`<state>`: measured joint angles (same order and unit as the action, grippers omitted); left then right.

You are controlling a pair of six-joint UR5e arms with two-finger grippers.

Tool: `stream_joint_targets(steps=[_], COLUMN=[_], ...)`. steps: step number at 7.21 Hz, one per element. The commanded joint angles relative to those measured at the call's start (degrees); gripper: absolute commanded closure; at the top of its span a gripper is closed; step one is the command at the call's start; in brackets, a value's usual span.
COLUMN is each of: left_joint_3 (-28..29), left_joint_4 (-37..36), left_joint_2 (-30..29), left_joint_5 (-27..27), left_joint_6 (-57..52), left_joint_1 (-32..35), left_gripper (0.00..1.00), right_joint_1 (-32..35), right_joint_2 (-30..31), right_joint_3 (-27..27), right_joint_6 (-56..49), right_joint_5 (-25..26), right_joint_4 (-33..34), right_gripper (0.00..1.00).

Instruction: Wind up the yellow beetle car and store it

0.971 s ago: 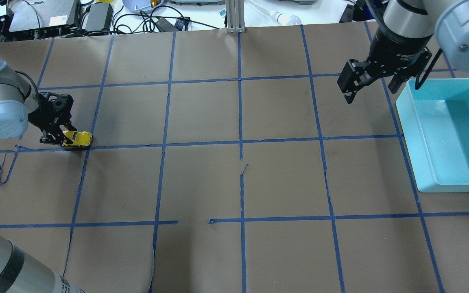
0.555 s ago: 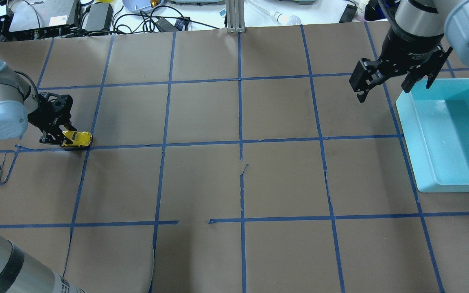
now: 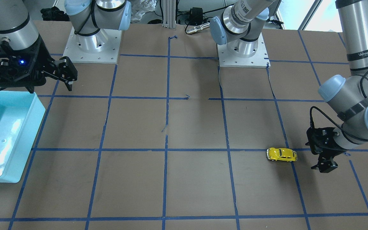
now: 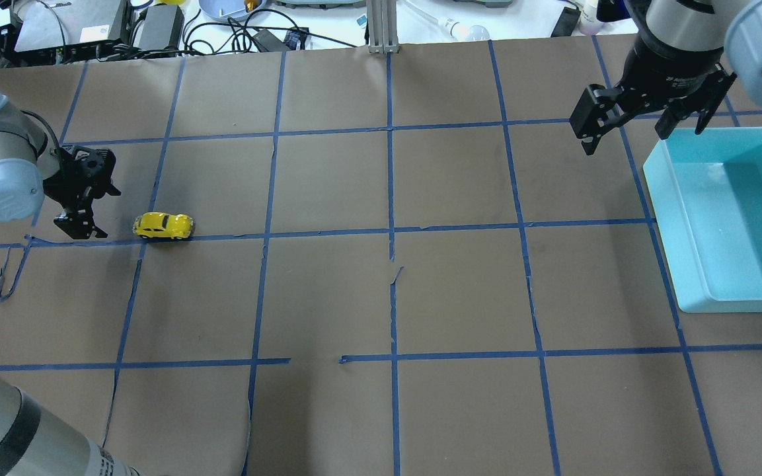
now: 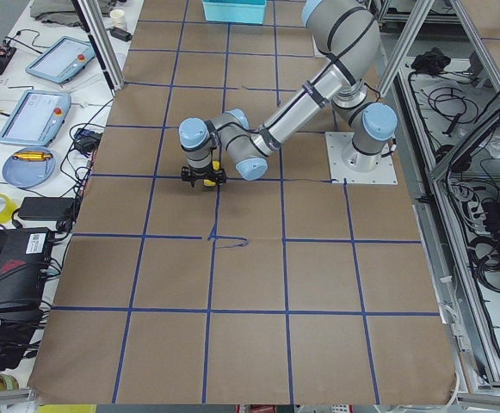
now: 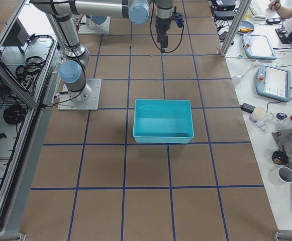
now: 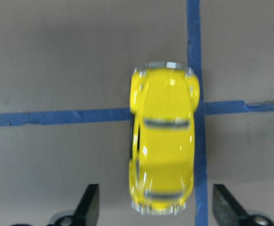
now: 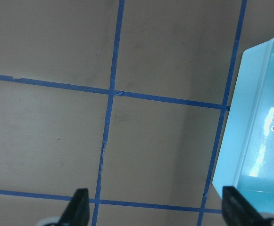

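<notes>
yellow beetle car [image 4: 163, 225] sits before parted left jaws

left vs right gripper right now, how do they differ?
The left gripper sits low beside the yellow beetle car, which lies free on the table. The right gripper hangs by the teal bin, far from the car. The left gripper's wrist view shows the car up close; the right gripper's shows bare table and the bin's edge. Shared: both are open and empty.
</notes>
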<state>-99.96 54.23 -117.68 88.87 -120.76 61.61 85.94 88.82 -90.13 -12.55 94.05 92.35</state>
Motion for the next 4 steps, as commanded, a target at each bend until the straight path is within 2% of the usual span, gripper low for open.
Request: stream_joint_targets(steps=[1,2,4], left_joint_3=[0.1,0.1,0.1], left_joint_4=[0.0,0.0,0.0], left_joint_2=[0.0,0.0,0.0], left_joint_5=[0.1,0.0,0.1], left_joint_6=[0.0,0.0,0.0], left_joint_1=[0.0,0.0,0.0], left_gripper=[0.00,0.00,0.00], right_joint_1=[0.5,0.7,0.9], right_joint_2=[0.5,0.5,0.5], right_joint_3=[0.5,0.5,0.4], right_joint_6=[1.2,5.0,5.6], right_joint_5=[-0.4,-3.1,-3.6], right_joint_4=[0.9,0.4,0.2], right_gripper=[0.00,0.00,0.00])
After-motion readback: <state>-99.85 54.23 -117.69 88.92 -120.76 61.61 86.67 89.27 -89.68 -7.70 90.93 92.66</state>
